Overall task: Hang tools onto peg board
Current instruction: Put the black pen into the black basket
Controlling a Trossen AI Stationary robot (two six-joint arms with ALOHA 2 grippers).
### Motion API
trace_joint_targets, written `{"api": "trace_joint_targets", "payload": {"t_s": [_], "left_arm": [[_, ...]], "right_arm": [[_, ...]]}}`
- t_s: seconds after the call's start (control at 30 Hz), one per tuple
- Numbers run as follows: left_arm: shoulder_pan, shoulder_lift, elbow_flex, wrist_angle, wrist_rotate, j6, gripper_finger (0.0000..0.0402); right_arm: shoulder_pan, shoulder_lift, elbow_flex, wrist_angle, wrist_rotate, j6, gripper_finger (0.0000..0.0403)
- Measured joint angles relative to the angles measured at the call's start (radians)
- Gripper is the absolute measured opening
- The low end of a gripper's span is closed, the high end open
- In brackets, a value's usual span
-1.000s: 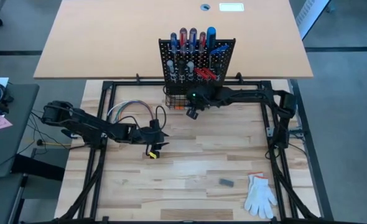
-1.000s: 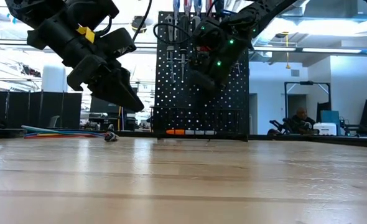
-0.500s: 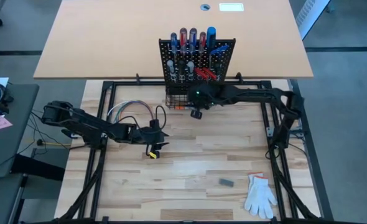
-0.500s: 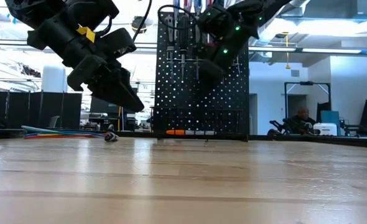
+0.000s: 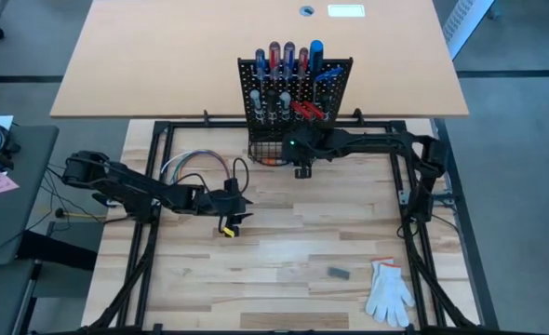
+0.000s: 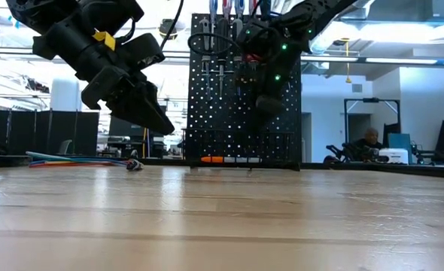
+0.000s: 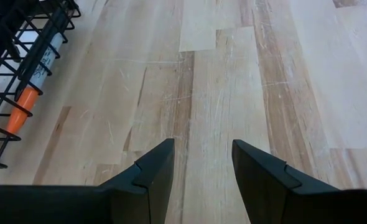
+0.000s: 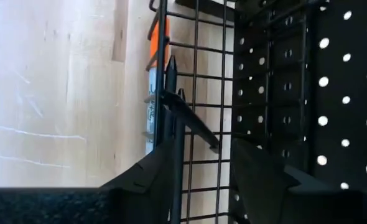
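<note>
Right claw [image 5: 301, 171] has swung right along the board's foot and spread its fingers, nothing held.

It hangs just in front of the peg board [image 5: 335, 79], over the wire basket [image 8: 196, 112], and its wrist view looks down past parted fingers [image 8: 152, 171] at an orange-and-white marker [image 8: 153, 87] lying in that basket. The tools [image 5: 288, 56] stand in the board's rings at the far middle of the counter [image 5: 284, 251], red, blue and black handles up, with a red-handled one [image 5: 304, 110] hung lower. Left claw [image 5: 235, 210] hovers over the counter's left middle, fingers [image 7: 155, 171] apart and empty, near the loop of wires [image 5: 189, 167]. A white glove [image 5: 387, 290] and a small dark block [image 5: 338, 273] lie at the near right.
</note>
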Motion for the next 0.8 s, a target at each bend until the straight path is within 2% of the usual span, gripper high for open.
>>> {"api": "trace_joint_targets", "payload": {"t_s": [0.57,0.8], "left_arm": [[0.0,0.0,0.0,-0.001,0.0,0.004,0.0155],[0.0,0.0,0.0,-0.004,0.0,0.01,0.0155]], "right_arm": [[-0.01,0.075,0.002,0.1,-0.009,-0.267,0.0153],[-0.018,0.099,0.001,0.131,-0.001,-0.298,0.0132]]}}
